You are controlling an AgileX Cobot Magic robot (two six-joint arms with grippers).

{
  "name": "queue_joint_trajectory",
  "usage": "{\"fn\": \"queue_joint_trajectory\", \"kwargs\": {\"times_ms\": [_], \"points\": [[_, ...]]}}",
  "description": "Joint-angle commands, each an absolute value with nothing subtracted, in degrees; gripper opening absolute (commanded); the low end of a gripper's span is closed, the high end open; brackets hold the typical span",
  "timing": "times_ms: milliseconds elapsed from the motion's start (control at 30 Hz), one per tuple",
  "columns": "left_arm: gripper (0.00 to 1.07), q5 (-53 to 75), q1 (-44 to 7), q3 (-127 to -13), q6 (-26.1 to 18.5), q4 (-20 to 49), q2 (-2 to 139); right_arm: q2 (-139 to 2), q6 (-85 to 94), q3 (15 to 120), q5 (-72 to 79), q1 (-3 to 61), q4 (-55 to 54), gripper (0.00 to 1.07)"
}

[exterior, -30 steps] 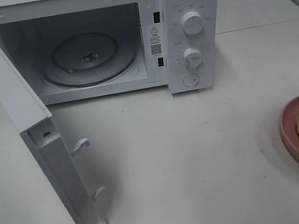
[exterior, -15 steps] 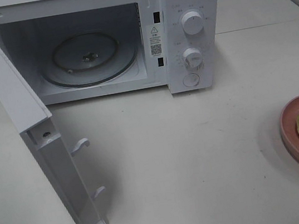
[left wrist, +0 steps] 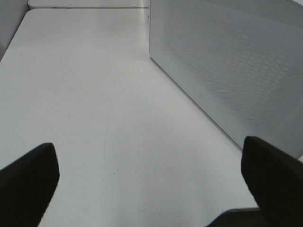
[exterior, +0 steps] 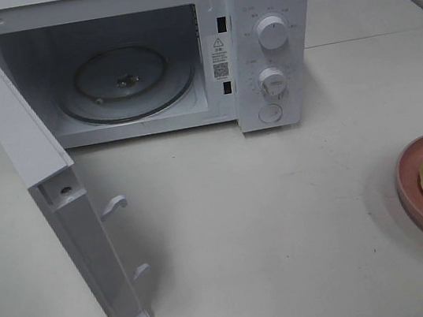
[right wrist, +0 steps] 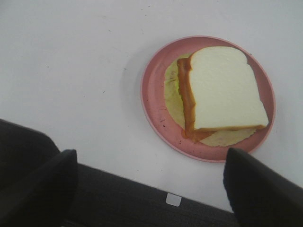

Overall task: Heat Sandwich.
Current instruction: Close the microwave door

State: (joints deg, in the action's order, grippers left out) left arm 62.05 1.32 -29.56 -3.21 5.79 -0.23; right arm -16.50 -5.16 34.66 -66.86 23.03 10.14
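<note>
- Right claw [right wrist: 149, 189] is wide open and empty, above the sandwich [right wrist: 222, 92], ready to grasp it.
- Left claw [left wrist: 151, 175] is wide open and empty, beside the microwave [left wrist: 227, 71].

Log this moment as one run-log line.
microwave door: open | sandwich: on pink plate | left claw: open, empty | right claw: open, empty

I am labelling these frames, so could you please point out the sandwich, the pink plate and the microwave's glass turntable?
sandwich [right wrist: 225, 90]: right wrist view, middle of the top bread slice.
pink plate [right wrist: 152, 94]: right wrist view, bare rim.
glass turntable [exterior: 96, 76]: exterior high view, bare glass beside the hub.
</note>
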Motion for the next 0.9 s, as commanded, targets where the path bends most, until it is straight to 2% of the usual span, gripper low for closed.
{"fn": "queue_joint_trajectory", "kwargs": {"times_ms": [33, 600, 900], "points": [[0.98, 61.54, 1.26, -29.51, -3.09, 5.96, -1.2, -13.64, -4.53, 33.0, -65.55, 19.94, 9.85, 0.76], [0.98, 61.54, 1.26, -29.51, -3.09, 5.96, -1.2, -1.78, -5.21, 28.53, -57.01, 8.48, 5.21, 0.76], [0.98, 61.54, 1.26, -29.51, -3.09, 5.96, -1.2, 1.83, -4.93, 28.65, -57.01, 6.82, 5.04, 0.76]]}}
